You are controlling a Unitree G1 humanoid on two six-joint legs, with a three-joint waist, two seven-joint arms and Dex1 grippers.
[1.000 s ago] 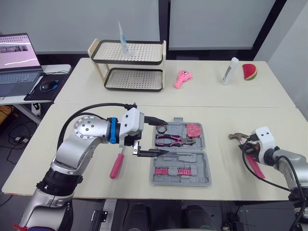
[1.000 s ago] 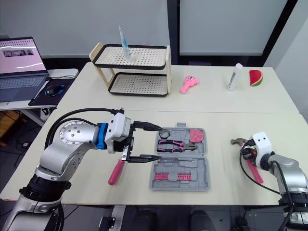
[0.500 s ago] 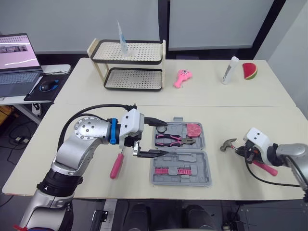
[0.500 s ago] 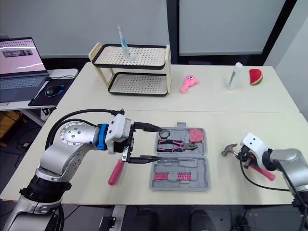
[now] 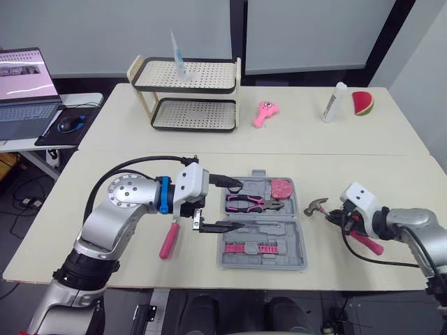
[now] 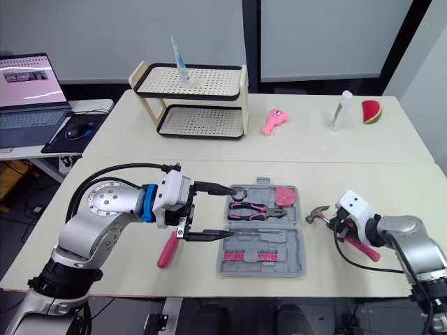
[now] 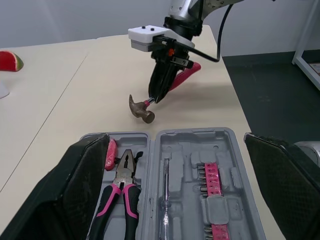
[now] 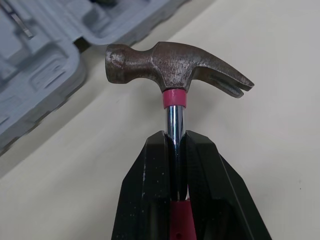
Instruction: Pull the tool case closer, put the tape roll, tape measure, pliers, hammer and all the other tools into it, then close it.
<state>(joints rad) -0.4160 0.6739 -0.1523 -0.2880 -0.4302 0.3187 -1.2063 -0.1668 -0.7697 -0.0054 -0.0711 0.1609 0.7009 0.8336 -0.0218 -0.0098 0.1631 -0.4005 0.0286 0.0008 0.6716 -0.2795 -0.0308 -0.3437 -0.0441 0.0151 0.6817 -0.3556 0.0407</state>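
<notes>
Right pincer (image 8: 176, 141) grips rusty-headed, pink-handled hammer (image 8: 170, 60).

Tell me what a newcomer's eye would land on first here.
The open grey tool case sits centre-front, pink pliers in it, with the open left hand at its left edge. Right of it, the right hand grips a hammer by its shaft, head toward the case.

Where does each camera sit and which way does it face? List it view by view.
Eye views: head, facing forward and down on the tool case; both arms show.
Left wrist view: left wrist, facing across the case to the right gripper; own open fingers show.
Right wrist view: right wrist, facing along fingers shut on the hammer.
Shared: hammer, case.
</notes>
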